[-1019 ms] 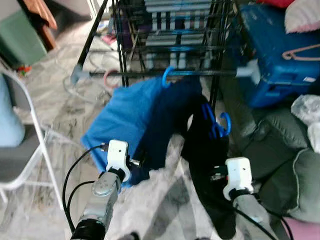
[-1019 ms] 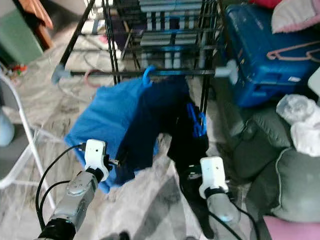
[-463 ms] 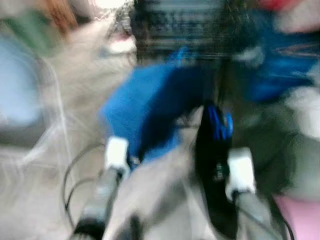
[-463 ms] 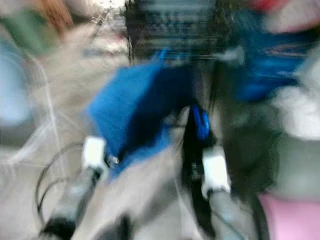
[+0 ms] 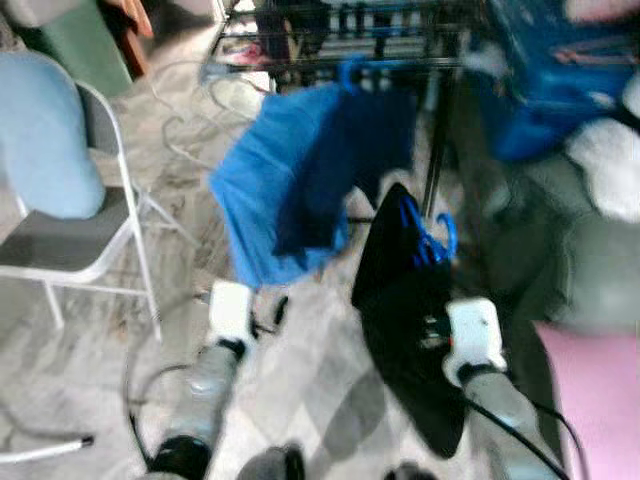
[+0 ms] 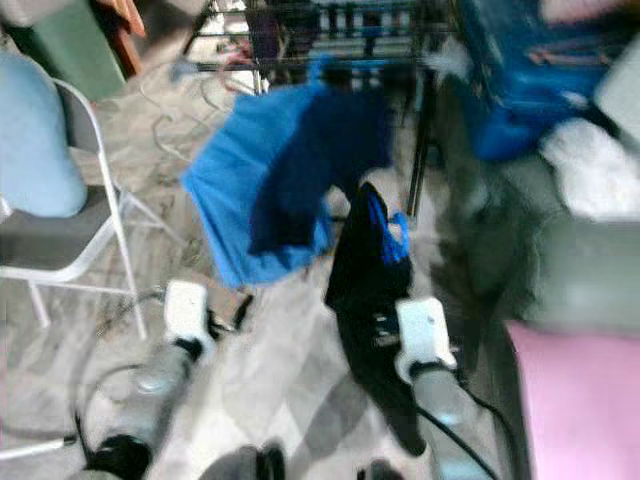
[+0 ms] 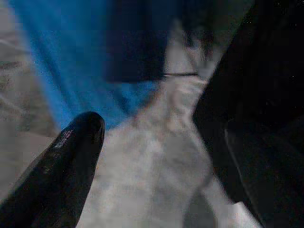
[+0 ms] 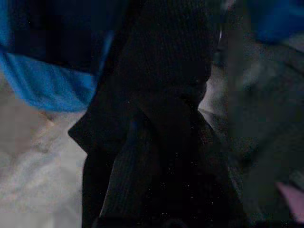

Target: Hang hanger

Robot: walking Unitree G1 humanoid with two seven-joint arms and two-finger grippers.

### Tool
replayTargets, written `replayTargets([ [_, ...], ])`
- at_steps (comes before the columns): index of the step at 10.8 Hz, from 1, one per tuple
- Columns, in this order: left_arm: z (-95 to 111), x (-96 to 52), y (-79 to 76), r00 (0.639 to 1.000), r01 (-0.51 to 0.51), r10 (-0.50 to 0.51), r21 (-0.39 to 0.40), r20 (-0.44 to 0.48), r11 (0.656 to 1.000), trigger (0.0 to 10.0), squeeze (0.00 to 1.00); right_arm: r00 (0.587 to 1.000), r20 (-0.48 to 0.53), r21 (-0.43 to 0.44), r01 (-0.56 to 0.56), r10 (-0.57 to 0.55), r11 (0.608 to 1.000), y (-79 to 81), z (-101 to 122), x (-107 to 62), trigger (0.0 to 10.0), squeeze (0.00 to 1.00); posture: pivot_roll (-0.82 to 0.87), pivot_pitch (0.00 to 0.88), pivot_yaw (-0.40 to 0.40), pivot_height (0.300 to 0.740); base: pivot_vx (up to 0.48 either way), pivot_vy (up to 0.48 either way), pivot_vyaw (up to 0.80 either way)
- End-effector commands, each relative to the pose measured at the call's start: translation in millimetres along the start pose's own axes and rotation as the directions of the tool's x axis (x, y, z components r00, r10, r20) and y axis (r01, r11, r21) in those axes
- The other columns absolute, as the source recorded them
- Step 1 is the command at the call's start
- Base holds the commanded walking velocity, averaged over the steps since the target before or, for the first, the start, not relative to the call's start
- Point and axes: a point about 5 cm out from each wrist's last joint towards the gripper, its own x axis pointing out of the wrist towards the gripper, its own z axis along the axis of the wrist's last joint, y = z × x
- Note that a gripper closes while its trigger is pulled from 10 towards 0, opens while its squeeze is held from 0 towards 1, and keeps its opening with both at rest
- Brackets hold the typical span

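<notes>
A blue shirt [image 5: 290,180] hangs by a blue hanger hook [image 5: 347,72] from the rack's horizontal rail [image 5: 420,66]. Below and right of it, a second blue hanger [image 5: 425,235] carries a black garment [image 5: 400,320], held up off the floor and below the rail. My right gripper [image 5: 428,322] is buried in that black cloth and shut on the hanger; its wrist view shows the dark garment [image 8: 161,118] close up. My left gripper [image 5: 262,318] hovers over the floor under the blue shirt's hem. It is open, black fingers [image 7: 71,156] apart with nothing between them.
A black wire rack [image 5: 340,30] stands behind the rail. A folding chair [image 5: 70,240] with a light blue back is at the left. A blue case [image 5: 560,90], grey-green cushions [image 5: 590,270] and a pink cushion [image 5: 595,400] crowd the right. Cables [image 5: 190,110] lie on the floor.
The whole picture has shifted with heavy blur: the camera pulled back, so the rack and rail sit higher and farther away. The right gripper keeps the hanger with the black garment.
</notes>
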Motion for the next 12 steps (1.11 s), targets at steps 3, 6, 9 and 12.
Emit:
replayTargets([
  [3,-1,-3.6,12.3,1.000,-0.022,0.022,0.016,-0.007,1.000,10.0,0.00,0.998,0.048,0.029,-0.040,0.039,0.999,13.8,10,2.0,10.0,0.00,-0.15,0.145,0.089,0.740,-0.201,0.000,0.00],
  [6,1,-2.4,14.7,1.000,-0.026,0.026,0.007,0.002,1.000,10.0,0.00,0.995,0.069,0.018,-0.073,0.072,0.997,18.3,14,2.1,10.0,0.00,-0.14,0.147,0.090,0.740,0.000,0.000,0.27],
  [9,-3,-3.8,16.5,0.999,-0.042,0.042,-0.016,-0.017,0.999,10.0,0.00,0.993,0.064,0.024,-0.096,0.094,0.995,21.4,12,0.3,10.0,0.00,-0.14,0.146,0.080,0.740,0.000,0.000,0.79],
  [12,-5,-5.4,16.7,0.999,-0.044,0.044,-0.010,-0.024,0.999,10.0,0.00,0.992,0.064,0.018,-0.108,0.107,0.994,21.4,12,1.3,10.0,0.00,-0.13,0.145,0.077,0.740,0.000,0.302,0.79],
])
